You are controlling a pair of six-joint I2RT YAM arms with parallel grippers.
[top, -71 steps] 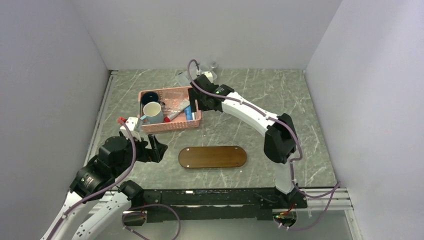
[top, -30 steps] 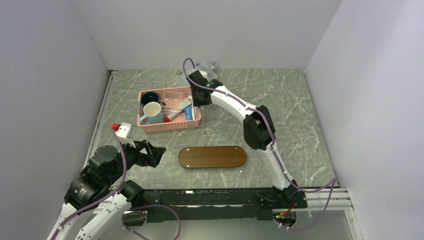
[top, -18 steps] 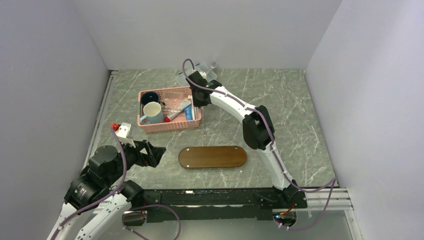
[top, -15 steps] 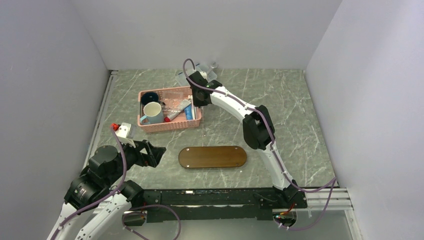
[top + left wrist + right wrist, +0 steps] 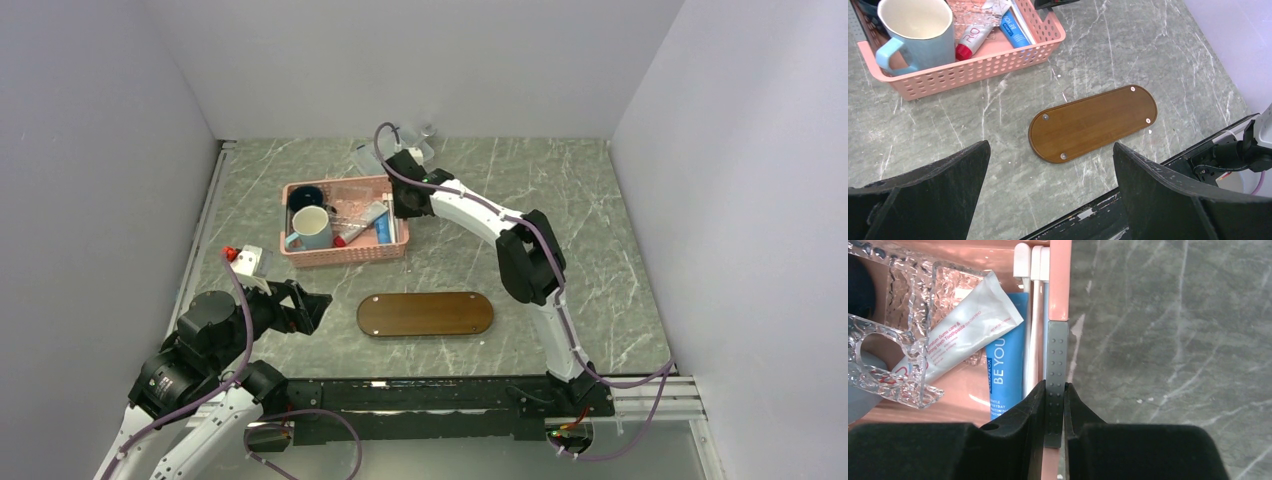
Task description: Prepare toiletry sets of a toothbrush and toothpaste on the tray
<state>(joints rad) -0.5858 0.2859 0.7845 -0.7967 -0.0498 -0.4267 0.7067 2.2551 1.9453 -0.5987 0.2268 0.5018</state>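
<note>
The dark-brown oval tray lies bare on the table in front of the pink basket. In the basket lie a bright blue toothpaste tube, a pale toothpaste tube with a red cap, and toothbrushes along the right wall. My right gripper is shut on the grey grip strip of the basket's right rim. Wide open, my left gripper hovers left of the tray with nothing in it.
A light blue mug and a dark mug stand in the basket's left half. A clear textured plastic holder lies between them and the tubes. Clear plastic items sit behind the basket near the back wall.
My right gripper has closed on the basket's right rim, and the basket has shifted and turned slightly to the right. The left arm has held still over the last second.
</note>
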